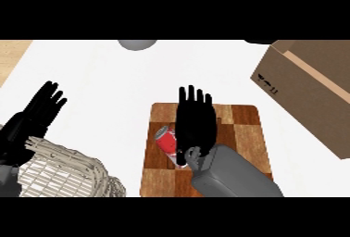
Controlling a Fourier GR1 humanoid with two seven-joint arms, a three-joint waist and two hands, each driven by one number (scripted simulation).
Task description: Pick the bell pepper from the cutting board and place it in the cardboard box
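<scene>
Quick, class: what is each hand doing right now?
Left hand: open, holding nothing, above the basket.
Right hand: open, fingers straight, over the cutting board beside the red soda can.

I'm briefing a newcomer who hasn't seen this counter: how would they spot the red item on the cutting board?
Find the wooden checkered cutting board in the middle of the white counter, left of the cardboard box. On its left part, beside the right robot hand, lies the red item. It is the only red thing, with a pale end.

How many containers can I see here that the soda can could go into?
2. The cardboard box stands at the right, past the cutting board. A wicker basket sits at lower left, under the left hand. Others may lie outside the view.
</scene>
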